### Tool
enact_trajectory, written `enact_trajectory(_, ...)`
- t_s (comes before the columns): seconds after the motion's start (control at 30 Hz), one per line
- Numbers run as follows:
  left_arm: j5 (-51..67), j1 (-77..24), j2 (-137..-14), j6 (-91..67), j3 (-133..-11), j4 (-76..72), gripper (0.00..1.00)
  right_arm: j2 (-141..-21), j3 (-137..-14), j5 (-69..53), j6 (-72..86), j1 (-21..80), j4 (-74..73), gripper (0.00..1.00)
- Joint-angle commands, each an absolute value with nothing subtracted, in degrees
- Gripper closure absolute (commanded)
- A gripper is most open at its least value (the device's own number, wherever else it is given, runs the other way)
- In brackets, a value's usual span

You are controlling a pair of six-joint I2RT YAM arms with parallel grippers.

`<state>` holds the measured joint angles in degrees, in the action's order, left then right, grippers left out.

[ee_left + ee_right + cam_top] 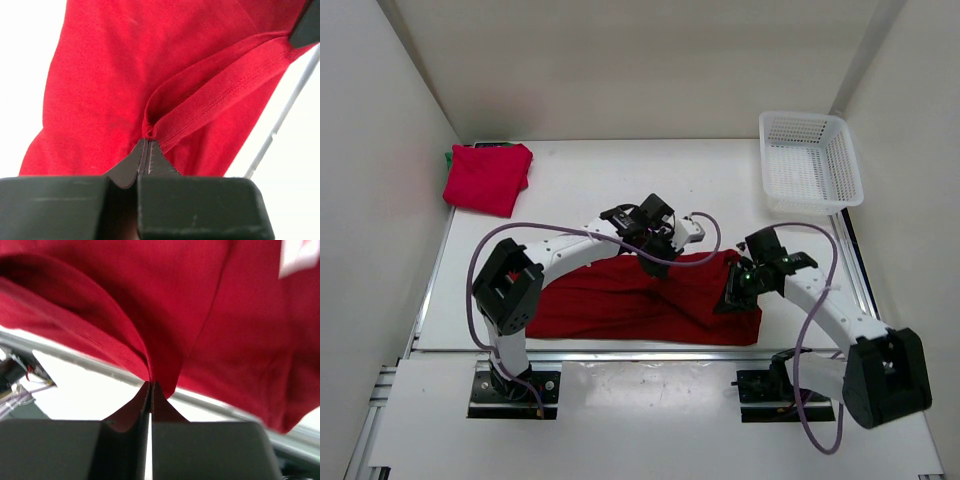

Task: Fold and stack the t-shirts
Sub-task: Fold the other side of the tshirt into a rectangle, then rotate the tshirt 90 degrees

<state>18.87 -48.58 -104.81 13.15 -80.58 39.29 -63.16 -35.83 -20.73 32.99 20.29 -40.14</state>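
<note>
A red t-shirt (630,300) lies spread across the near middle of the table. My left gripper (653,262) is shut in from its far edge, pinching a hemmed fold (210,100) at the fingertips. My right gripper (735,297) is shut on the shirt's right edge, with cloth (200,315) hanging from the fingertips behind the table's front rail. A second red t-shirt (487,178) lies folded at the far left. A green t-shirt (450,156) peeks out from under it.
A white mesh basket (809,163) stands at the far right corner. White walls close the table on the left, the back and the right. A metal rail (650,355) runs along the near edge.
</note>
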Motion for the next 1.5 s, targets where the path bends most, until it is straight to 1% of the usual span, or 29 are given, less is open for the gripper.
enact_trajectory(0.0, 16.35, -46.67, -105.03, 8.18, -82.0, 33.31, 1.0, -69.05, -42.08, -19.16, 26.65, 17.58, -35.96, 1.0)
enact_trajectory(0.17, 12.84, -46.06, -106.17, 6.24, -81.22, 30.33, 1.0, -76.98, -47.71, -15.56, 23.73, 14.16, -33.67, 1.0)
enact_trajectory(0.47, 9.23, -46.05, -106.52, 4.13, -79.36, 26.63, 0.99, -83.58, -50.8, -13.1, 20.48, 12.48, -31.64, 1.0)
enact_trajectory(0.57, 8.96, -45.97, -107.05, 4.22, -79.19, 26.28, 0.96, -84.9, -51.41, -12.75, 20.57, 12.39, -30.94, 1.0)
enact_trajectory(0.6, 8.96, -45.97, -107.4, 3.87, -79.1, 26.45, 0.93, -85.34, -51.94, -12.57, 20.57, 11.96, -30.94, 1.0)
enact_trajectory(0.63, 8.88, -45.71, -107.4, 3.87, -78.84, 26.46, 0.84, -85.86, -52.29, -11.7, 20.48, 11.87, -31.02, 0.92)
enact_trajectory(0.67, 8.44, -45.88, -107.32, 3.52, -78.92, 26.54, 0.71, -86.13, -52.82, -11.52, 20.22, 11.69, -31.55, 0.8)
enact_trajectory(0.7, 8.44, -45.7, -107.14, 3.43, -78.75, 26.8, 0.61, -85.96, -53.52, -10.64, 20.3, 11.25, -31.9, 0.76)
enact_trajectory(0.77, 5.65, -45.7, -106.79, 3.69, -78.49, 27.33, 0.24, -84.91, -54.14, -9.15, 20.65, 11.16, -33.04, 0.64)
enact_trajectory(0.8, 4.58, -45.7, -106.09, 3.78, -78.49, 27.51, 0.11, -83.25, -54.23, -7.75, 21.18, 11.16, -33.57, 0.58)
enact_trajectory(0.83, 2.66, -45.44, -104.95, 4.3, -78.4, 28.03, 0.02, -81.41, -53.88, -7.13, 21.79, 11.25, -33.66, 0.57)
enact_trajectory(0.87, 0.29, -44.83, -103.72, 4.92, -78.75, 28.65, 0.02, -80.26, -53.53, -5.9, 22.06, 11.42, -34.36, 0.55)
enact_trajectory(0.9, 0.18, -44.3, -102.84, 5.1, -78.75, 29.26, 0.01, -78.42, -53.09, -4.5, 23.1, 11.86, -34.71, 0.52)
enact_trajectory(0.93, 0.09, -42.9, -101.35, 5.97, -78.84, 30.4, 0.01, -76.57, -52.56, -3.79, 24.25, 11.87, -34.98, 0.51)
enact_trajectory(1.0, -1.41, -39.39, -98.19, 7.02, -78.75, 31.72, 0.01, -75.59, -52.03, -2.2, 24.34, 11.43, -34.72, 0.47)
enact_trajectory(1.07, -3.15, -33.0, -95.9, 8.08, -77.53, 34.09, 0.01, -76.55, -52.82, -0.36, 24.34, 11.43, -35.33, 0.46)
enact_trajectory(1.1, -4.56, -30.96, -94.5, 8.87, -76.82, 34.36, 0.02, -78.12, -53.87, 1.82, 24.26, 11.34, -35.85, 0.45)
enact_trajectory(1.13, -4.83, -26.5, -93.18, 9.22, -75.51, 34.37, 0.03, -80.48, -55.18, 2.63, 24.78, 11.08, -36.56, 0.45)
enact_trajectory(1.2, -5.88, -16.14, -91.76, 11.15, -71.21, 34.8, 0.07, -84.01, -57.3, 4.48, 25.14, 10.55, -36.83, 0.44)
enact_trajectory(1.23, -6.41, -13.91, -90.97, 11.6, -70.23, 34.63, 0.07, -86.63, -58.7, 4.66, 25.22, 10.37, -37.26, 0.44)
enact_trajectory(1.27, -7.63, -9.62, -90.44, 13.08, -68.22, 34.72, 0.08, -88.23, -59.84, 5.18, 25.4, 10.2, -37.09, 0.44)
enact_trajectory(1.37, -13.08, -2.57, -90.09, 18.35, -62.41, 31.66, 0.06, -93.5, -61.78, 7.55, 24.61, 11.25, -36.65, 0.42)
enact_trajectory(1.47, -16.43, -0.09, -90.35, 21.44, -56.79, 28.23, 0.03, -98.33, -64.59, 7.91, 23.91, 10.73, -36.74, 0.42)
